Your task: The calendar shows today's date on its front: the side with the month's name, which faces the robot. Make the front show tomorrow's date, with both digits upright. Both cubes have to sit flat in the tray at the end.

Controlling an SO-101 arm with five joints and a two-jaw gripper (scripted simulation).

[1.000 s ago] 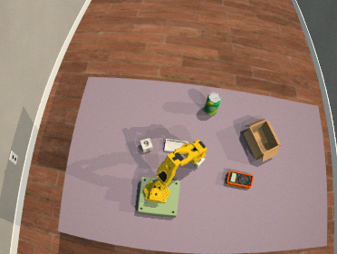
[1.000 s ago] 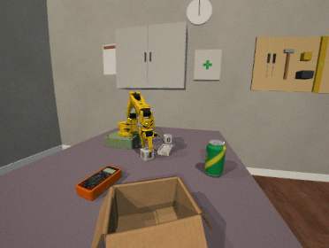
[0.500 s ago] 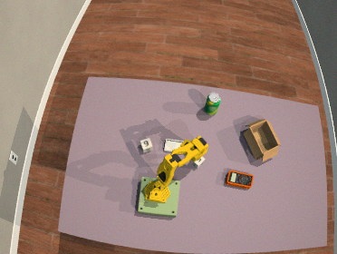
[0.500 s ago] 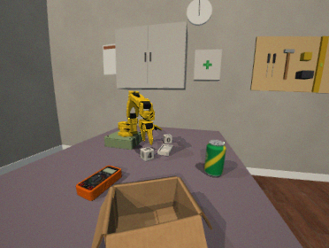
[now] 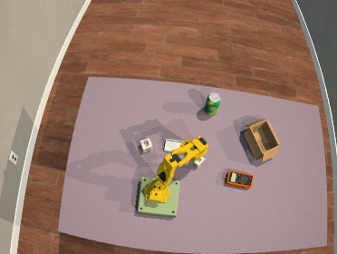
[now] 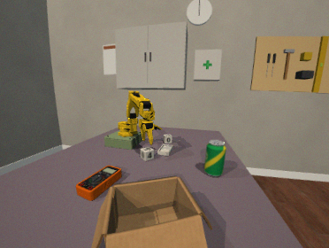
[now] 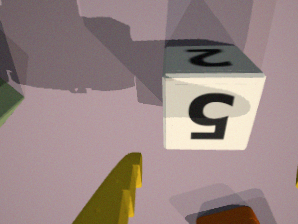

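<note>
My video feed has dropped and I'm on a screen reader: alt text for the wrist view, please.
A white cube sits on the mauve mat, a black 5 and 2 on its visible faces, both upside down. The open gripper's yellow finger is at lower left, clear of it; an orange corner shows at the bottom.

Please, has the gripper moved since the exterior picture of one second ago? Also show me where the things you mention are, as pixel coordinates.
Yes. In the exterior view, the gripper [image 5: 197, 158] [image 6: 155, 135] [image 7: 217, 169] is now higher against the green base plate [image 5: 174, 195] [image 6: 118, 142] [image 7: 7, 102].
</note>
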